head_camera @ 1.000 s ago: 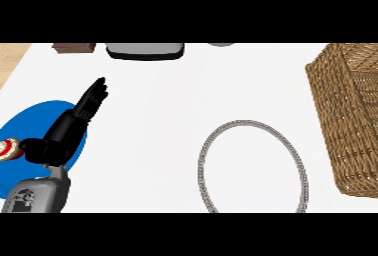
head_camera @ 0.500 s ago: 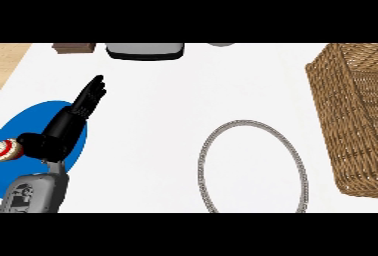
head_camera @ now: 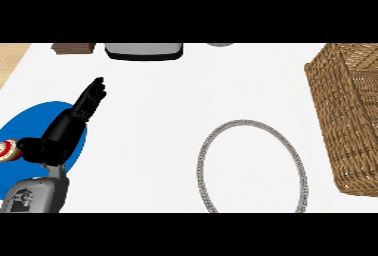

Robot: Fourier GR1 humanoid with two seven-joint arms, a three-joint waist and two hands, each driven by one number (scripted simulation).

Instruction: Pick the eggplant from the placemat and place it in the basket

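The eggplant is not seen. The blue placemat (head_camera: 29,125) lies at the counter's left edge, partly covered by the left hand (head_camera: 70,122), whose fingers are extended straight and hold nothing. A metal ring (head_camera: 252,166) lies well to the right on bare white counter; the basket (head_camera: 351,115) stands at the right edge.

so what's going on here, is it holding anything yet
Nothing is held. The left hand stretches with straight fingers over the blue placemat at the left of the white counter. The wicker basket stands at the right, with a metal ring lying between. No eggplant shows, and the right hand is out of view.
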